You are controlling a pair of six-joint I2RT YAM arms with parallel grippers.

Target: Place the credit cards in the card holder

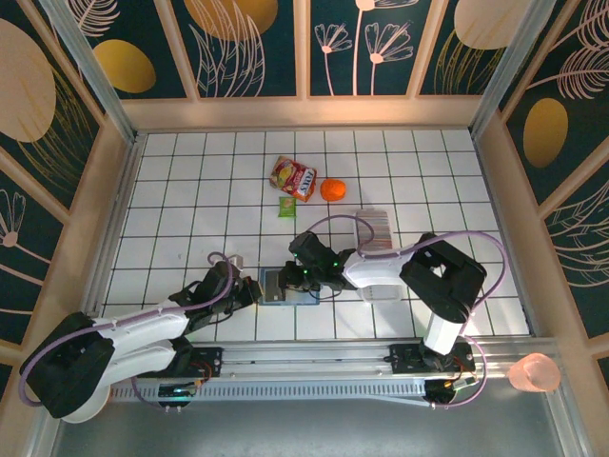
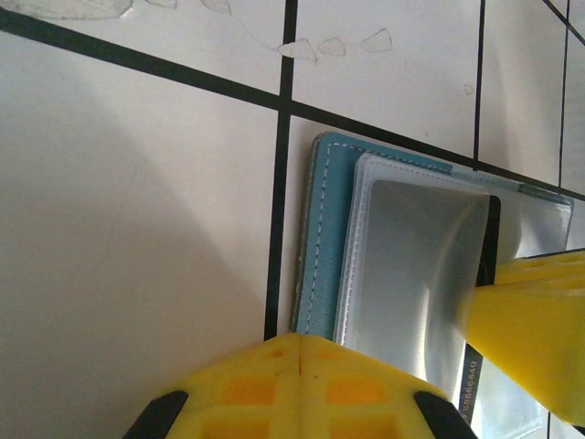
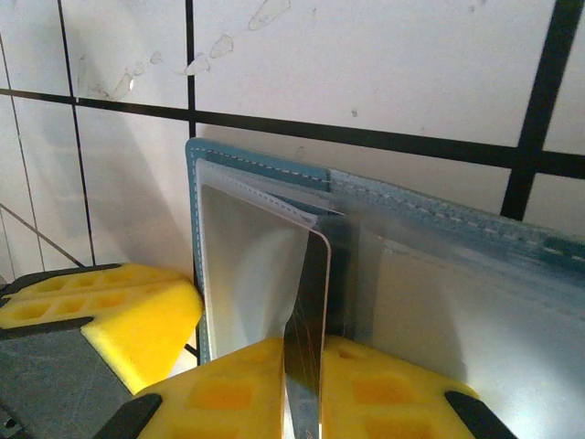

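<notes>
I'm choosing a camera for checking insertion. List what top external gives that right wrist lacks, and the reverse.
Top external adds: both arms whole, plus the snack bag, orange and green packet farther back. Right wrist adds: the credit card edge-on, between the right gripper's fingers, its top corner at a clear sleeve of the card holder. Shared: the holder on the tiled table, with the left gripper at its edge.

A robotics lab test cell: two robot arms, left and right, bolted to an aluminium rail at the edge of a white gridded tabletop, enclosed by wood-framed panels printed with leaves and flowers.
</notes>
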